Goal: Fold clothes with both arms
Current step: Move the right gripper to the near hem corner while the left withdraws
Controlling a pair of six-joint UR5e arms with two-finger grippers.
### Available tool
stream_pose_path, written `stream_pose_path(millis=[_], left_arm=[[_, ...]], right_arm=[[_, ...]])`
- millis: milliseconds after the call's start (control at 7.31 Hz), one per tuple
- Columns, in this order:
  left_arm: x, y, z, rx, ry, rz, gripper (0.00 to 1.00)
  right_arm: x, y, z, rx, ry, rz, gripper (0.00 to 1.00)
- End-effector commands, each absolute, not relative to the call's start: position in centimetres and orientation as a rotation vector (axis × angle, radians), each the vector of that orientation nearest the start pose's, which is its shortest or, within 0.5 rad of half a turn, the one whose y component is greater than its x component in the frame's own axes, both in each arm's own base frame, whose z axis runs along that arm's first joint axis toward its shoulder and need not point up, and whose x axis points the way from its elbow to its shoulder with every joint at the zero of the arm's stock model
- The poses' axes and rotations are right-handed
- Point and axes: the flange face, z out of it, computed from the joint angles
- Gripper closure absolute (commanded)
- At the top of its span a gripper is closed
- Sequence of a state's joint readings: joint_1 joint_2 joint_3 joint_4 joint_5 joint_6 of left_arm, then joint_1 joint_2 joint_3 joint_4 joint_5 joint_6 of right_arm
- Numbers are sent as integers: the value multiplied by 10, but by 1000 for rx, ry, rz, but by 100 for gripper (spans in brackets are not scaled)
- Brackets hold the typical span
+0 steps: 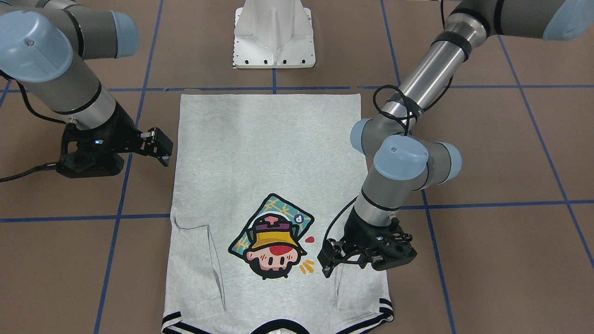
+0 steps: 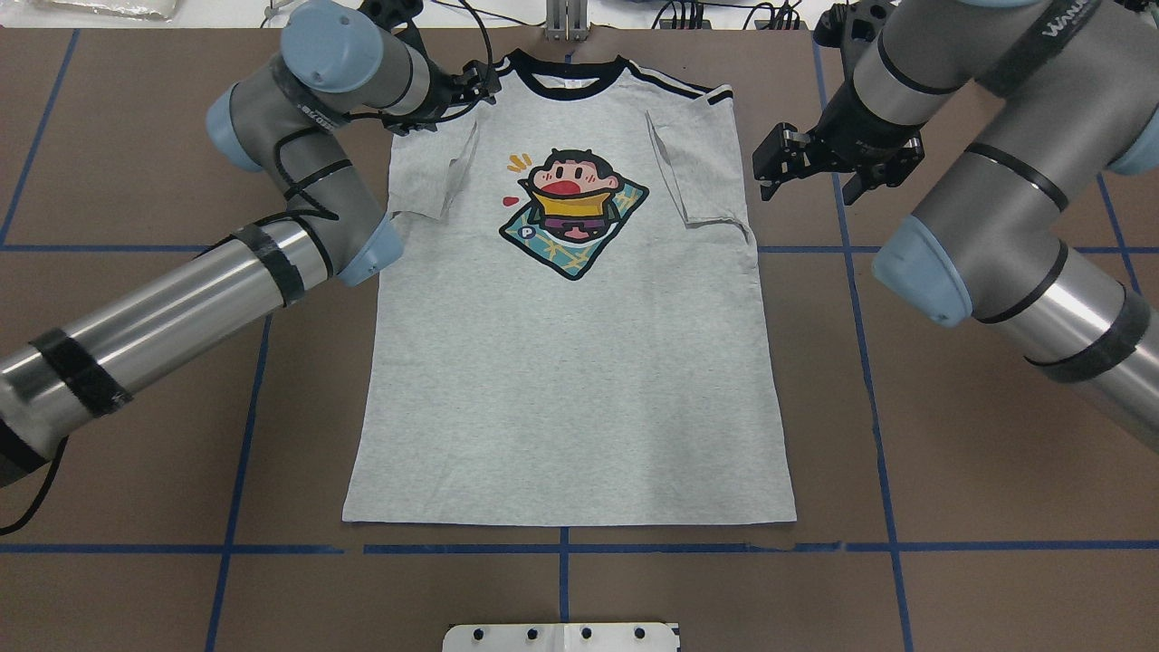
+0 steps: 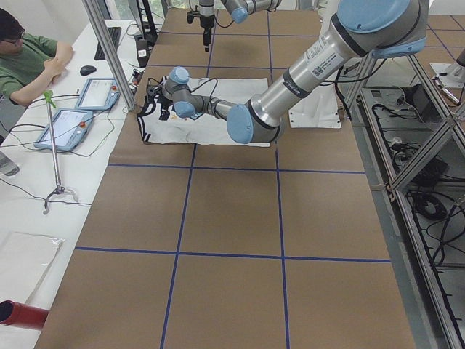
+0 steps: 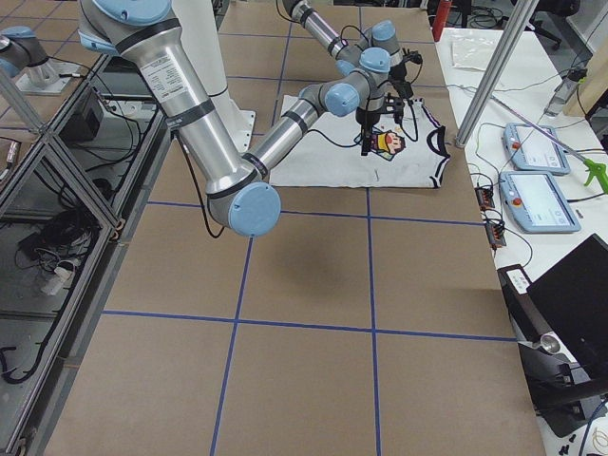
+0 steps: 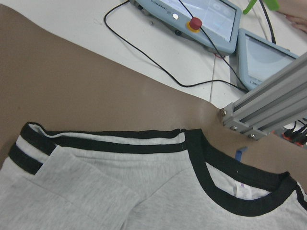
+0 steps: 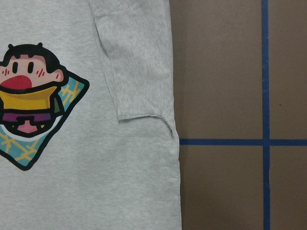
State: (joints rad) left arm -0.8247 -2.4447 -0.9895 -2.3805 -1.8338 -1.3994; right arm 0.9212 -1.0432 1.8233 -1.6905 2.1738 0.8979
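A grey T-shirt [image 2: 561, 380] lies flat and print-up on the brown tabletop [image 2: 951, 435], both sleeves [image 2: 435, 177] tucked in over the chest. Its long axis runs from the hem [image 2: 570, 518] at the robot's side to the black collar [image 2: 569, 86] at the far edge. The left pincer [image 1: 328, 259], fingers apparently parted and gripping nothing, hangs low over the shirt's left shoulder, just beside the tucked sleeve. The right pincer [image 2: 809, 181], spread wide and empty, hovers just off the shirt's opposite edge at sleeve level. The left pincer is the nearer; the next fold likely needs the right one to come in over the cloth.
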Motion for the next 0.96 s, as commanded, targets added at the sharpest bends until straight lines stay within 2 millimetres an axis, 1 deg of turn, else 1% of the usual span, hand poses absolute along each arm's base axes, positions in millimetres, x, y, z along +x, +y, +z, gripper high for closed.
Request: stream_pose_path(millis=[0,137,274,410,547,684,821], left_arm=[[436,-628,292,242,1076,-372,1],[413,-604,301,227,1080,-364,1],[384,-575,309,238,1075,-341,1],[354,-548,306,295,1065,-264,1],[326,-517,307,317,1062,-232,1],[309,-498,305,331,1078,-225,1],[302,-490,291,346,1102,-219,1]], right_arm=[[-324,-511,250,65,-860,62,0],[-339,-490,254,86,-838,33,0],[-343,-461,258,88,-851,-3,0],[-347,-432,270,87,-897,-15,0],[-363,-406,299,90,-928,4,0],[-400,-365,331,134,-909,6,0],[-423,-341,333,126,-906,37,0]])
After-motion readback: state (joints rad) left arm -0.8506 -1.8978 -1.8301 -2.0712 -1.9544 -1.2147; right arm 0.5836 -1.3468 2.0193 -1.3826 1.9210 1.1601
